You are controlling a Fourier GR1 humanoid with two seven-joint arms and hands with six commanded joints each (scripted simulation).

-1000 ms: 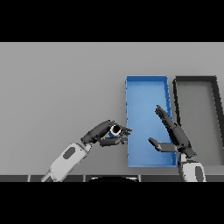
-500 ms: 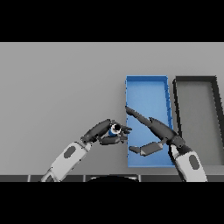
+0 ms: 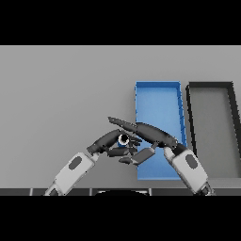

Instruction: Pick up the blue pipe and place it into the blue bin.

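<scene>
Handover step, pipe not yet in bin. Left hand (image 3: pixel 112 142) has its fingers curled round the blue pipe (image 3: pixel 124 140), only the round end showing, just left of the blue bin (image 3: pixel 157 101) and above the table (image 3: pixel 61 94), near the bin's lower left corner. Right hand (image 3: pixel 149 134) reaches across from the right, fingers straight and spread, passing just beyond the pipe on its far side; thumb below, not closed on anything. Whether it touches the pipe, cannot tell. Black bin (image 3: pixel 212 124) sits just right of the blue one, not involved. Next move likely calls for the right hand to clench on the pipe, the left to let go, then carry it right over the blue bin and drop it.
</scene>
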